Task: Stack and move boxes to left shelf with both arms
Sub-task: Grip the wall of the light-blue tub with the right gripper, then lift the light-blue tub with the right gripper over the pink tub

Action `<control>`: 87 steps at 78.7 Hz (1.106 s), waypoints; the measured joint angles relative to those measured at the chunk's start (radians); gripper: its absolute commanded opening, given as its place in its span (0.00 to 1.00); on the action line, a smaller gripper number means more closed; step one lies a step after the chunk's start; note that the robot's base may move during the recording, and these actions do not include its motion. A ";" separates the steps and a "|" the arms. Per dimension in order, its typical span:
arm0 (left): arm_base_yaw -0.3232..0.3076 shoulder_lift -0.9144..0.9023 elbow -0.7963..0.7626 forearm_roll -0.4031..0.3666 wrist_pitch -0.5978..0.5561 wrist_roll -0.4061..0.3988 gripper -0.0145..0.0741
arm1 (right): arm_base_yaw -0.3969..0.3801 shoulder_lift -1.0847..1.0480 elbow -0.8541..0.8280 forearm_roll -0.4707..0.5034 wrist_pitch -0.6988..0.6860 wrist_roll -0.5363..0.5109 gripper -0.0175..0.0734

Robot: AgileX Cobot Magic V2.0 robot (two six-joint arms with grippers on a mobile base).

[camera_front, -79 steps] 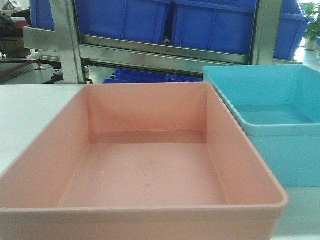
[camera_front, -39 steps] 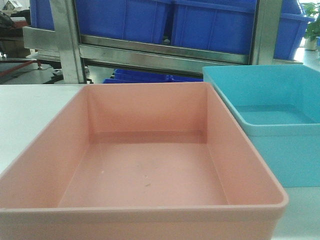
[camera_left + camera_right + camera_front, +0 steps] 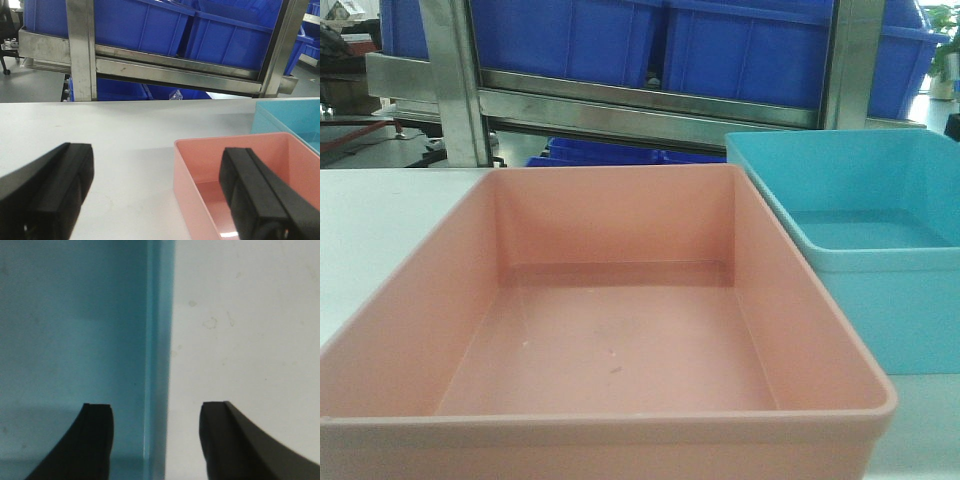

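Pink box (image 3: 620, 340), blue box (image 3: 880, 270) unmoved; new dark shape (image 3: 954, 125) at right edge.

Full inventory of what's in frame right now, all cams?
pink box: 1, salmon, on table, nearest front camera, empty
light blue box: 1, sky blue, to its right, empty
dark blue bins: several, dark blue, on rack
steel rack: 1, brushed steel, behind table
table: 1, white, under both boxes
left gripper: 1, black, open, held above the table
right gripper: 1, black, open, astride light blue box's wall
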 measured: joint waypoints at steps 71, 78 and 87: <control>0.000 0.000 0.000 0.000 0.000 0.000 0.64 | -0.093 -0.158 -0.234 -0.017 0.139 0.002 0.26; 0.000 0.000 0.000 0.000 0.000 0.000 0.64 | -0.095 -0.205 -0.252 -0.017 0.155 0.037 0.26; 0.000 0.000 0.000 0.000 0.000 0.000 0.64 | -0.095 -0.267 -0.261 -0.011 0.185 0.121 0.26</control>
